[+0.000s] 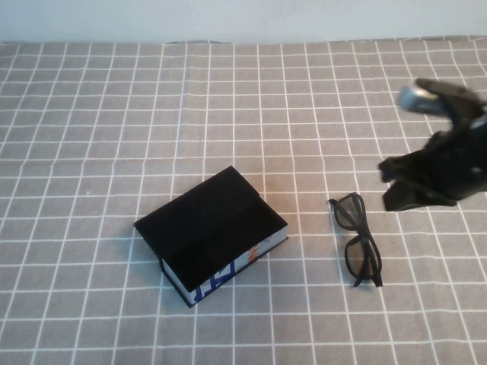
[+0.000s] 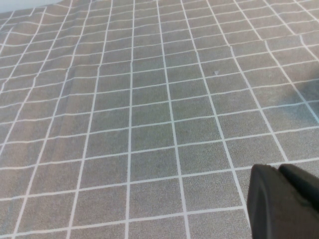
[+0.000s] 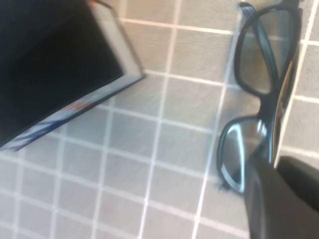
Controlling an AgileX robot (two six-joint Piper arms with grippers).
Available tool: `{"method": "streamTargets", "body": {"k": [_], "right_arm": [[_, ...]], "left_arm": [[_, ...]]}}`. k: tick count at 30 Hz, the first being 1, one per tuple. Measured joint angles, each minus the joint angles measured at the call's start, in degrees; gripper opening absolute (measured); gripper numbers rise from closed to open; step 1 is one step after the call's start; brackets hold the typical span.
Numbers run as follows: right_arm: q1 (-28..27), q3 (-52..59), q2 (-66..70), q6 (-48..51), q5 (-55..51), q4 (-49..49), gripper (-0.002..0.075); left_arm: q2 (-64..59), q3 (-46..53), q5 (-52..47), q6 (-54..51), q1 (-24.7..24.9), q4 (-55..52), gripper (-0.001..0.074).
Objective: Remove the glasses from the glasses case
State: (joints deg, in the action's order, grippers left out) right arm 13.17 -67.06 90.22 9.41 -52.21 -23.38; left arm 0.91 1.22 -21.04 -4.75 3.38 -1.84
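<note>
Glasses (image 1: 358, 239) already lie on the worktop (image 1: 91, 114) beside the shut glasses case (image 1: 209, 232), so lift your right claw (image 1: 396, 186), its grip nearly closed, straight away without snagging them, while the left claw (image 2: 284, 204), its grip closed, hangs over bare cloth.

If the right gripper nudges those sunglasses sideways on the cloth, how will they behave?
The glasses lie folded flat right of the glasses case, so they would probably slide or pivot rather than roll. Thin frame suggests light; the checked cloth may drag slightly. Glossy lenses look scratch-prone. The right gripper hovers beside them; the left gripper sits elsewhere.
</note>
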Motion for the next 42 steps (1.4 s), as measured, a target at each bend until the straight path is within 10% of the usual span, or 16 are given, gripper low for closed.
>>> {"method": "streamTargets", "body": {"k": [18, 33, 42], "right_arm": [[-0.1, 29.5, -46.8, -2.8, 8.7, 6.4, -0.0017], [-8.1, 63.2, -72.2, -2.8, 52.7, 11.2, -0.0018], [-9.9, 68.6, -90.2, -2.8, 47.3, 12.0, -0.0018]], "left_arm": [[0.0, 0.0, 0.0, 0.0, 0.0, 0.0, -0.0004], [0.0, 0.0, 0.0, 0.0, 0.0, 0.0, -0.0004], [0.0, 0.0, 0.0, 0.0, 0.0, 0.0, -0.0004]]}}
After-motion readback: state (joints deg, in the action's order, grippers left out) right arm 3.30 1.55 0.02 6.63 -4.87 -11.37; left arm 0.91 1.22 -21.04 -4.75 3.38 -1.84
